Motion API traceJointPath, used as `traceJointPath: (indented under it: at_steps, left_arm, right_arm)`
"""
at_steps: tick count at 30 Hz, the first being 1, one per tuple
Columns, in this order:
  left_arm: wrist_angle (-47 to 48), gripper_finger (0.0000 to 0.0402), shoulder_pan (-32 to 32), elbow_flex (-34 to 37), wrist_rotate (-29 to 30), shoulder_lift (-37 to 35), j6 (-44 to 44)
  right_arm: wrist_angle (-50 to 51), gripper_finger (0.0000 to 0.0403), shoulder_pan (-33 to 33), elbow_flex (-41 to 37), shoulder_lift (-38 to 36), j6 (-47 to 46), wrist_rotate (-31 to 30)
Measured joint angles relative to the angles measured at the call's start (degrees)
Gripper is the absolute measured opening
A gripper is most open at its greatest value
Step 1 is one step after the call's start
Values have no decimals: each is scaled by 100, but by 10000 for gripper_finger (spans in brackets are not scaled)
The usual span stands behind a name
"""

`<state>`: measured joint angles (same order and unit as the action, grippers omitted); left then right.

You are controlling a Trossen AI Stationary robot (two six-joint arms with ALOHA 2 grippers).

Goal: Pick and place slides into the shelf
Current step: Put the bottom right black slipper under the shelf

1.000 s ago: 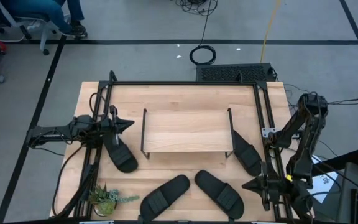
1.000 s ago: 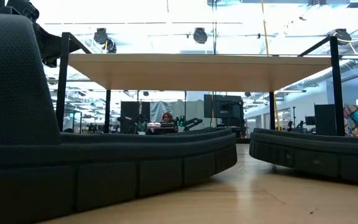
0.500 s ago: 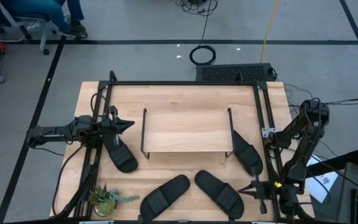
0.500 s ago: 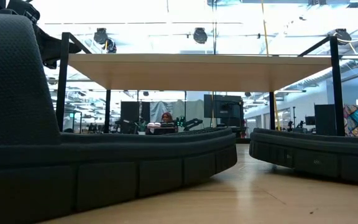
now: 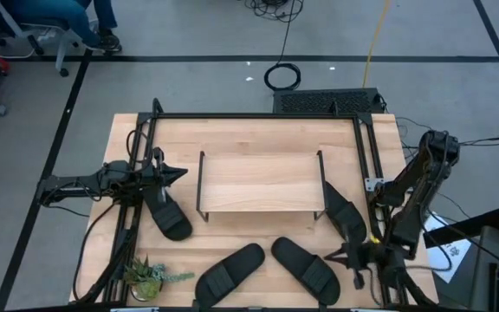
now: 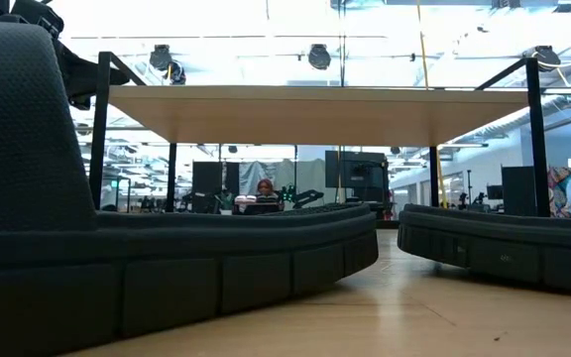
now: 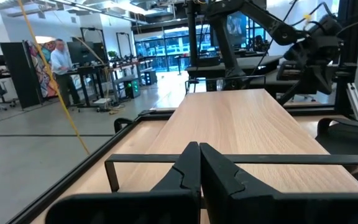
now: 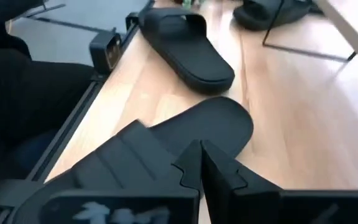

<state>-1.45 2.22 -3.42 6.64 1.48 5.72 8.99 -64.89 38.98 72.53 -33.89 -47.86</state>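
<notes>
Four black slides lie flat on their soles on the table: one by the left arm (image 5: 170, 215), two along the near edge (image 5: 230, 273) (image 5: 306, 269), and one beside the right legs of the shelf (image 5: 345, 217). The shelf (image 5: 261, 182) stands mid-table on thin black legs, its wood top bare. My right gripper (image 5: 331, 256) is shut and hovers just right of the near-right slide (image 8: 166, 146). My left gripper (image 5: 178, 173) is shut and waits left of the shelf, level with its top (image 7: 241, 124).
A small potted plant (image 5: 150, 276) sits at the near left corner. Black frame rails (image 5: 137, 217) run along both sides of the table. In the low view, two slides (image 6: 167, 268) (image 6: 504, 248) fill the foreground under the shelf top (image 6: 315, 109). People stand in the room beyond.
My right arm has swung its shut gripper a little toward the table's left, closer to the near-right slide. The slides and the shelf have stayed in place.
</notes>
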Motion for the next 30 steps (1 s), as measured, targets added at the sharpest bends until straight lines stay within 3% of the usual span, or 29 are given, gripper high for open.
traceJointPath:
  at_steps: [8, 13, 24, 30]
  left_arm:
    - [150, 1, -1, 0, -1, 0, 195]
    - [247, 1, 2, 0, 1, 0, 186]
    - [306, 1, 1, 0, 166, 0, 190]
    - [306, 1, 0, 0, 246, 0, 165]
  right_arm:
    - [-493, 0, 1465, 9, -411, 1534, 2722]
    - [-114, 0, 1726, 478, -419, 2481, 3254]
    - [1676, 1, 2731, 1683, 123, 2951, 5255]
    - [1756, 48, 3315, 1902, 454, 3033, 6348]
